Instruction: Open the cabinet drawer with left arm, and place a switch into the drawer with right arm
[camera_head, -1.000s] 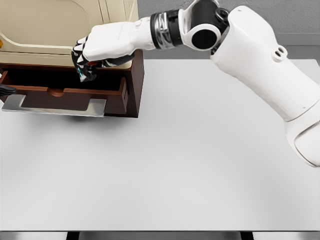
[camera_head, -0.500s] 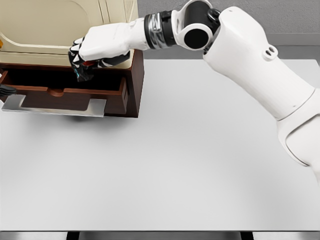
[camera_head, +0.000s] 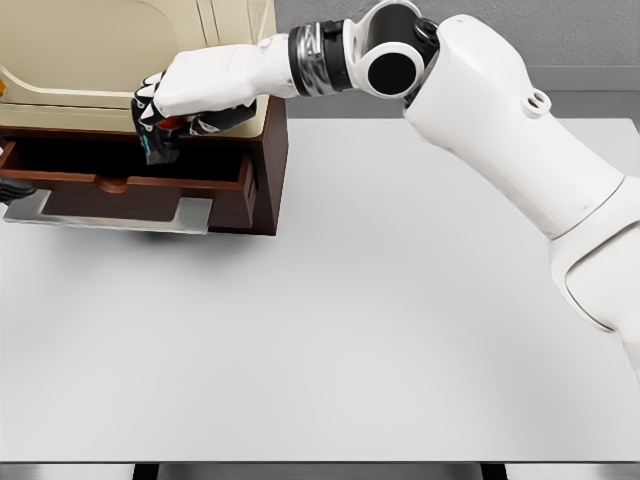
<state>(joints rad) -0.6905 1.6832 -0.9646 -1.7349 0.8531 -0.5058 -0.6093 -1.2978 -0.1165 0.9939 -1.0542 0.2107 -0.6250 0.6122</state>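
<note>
The brown wooden cabinet (camera_head: 270, 160) stands at the table's back left with its drawer (camera_head: 130, 185) pulled out toward me. A grey metal handle plate (camera_head: 110, 212) runs along the drawer front. My right hand (camera_head: 165, 118) reaches in from the right and hovers over the open drawer's middle. It is shut on the switch (camera_head: 157, 150), a small dark piece with blue and red parts that pokes out below the fingers. Only a dark tip of my left hand (camera_head: 8, 188) shows at the picture's left edge, by the drawer's left end.
A cream-coloured appliance (camera_head: 110, 50) sits on top of the cabinet, right behind my right hand. The white table (camera_head: 380, 330) spreads wide to the front and right. My right upper arm (camera_head: 500, 130) spans the upper right of the view.
My right hand has moved left and a little up over the drawer, still holding the switch. The left hand's tip has slid slightly toward the front.
</note>
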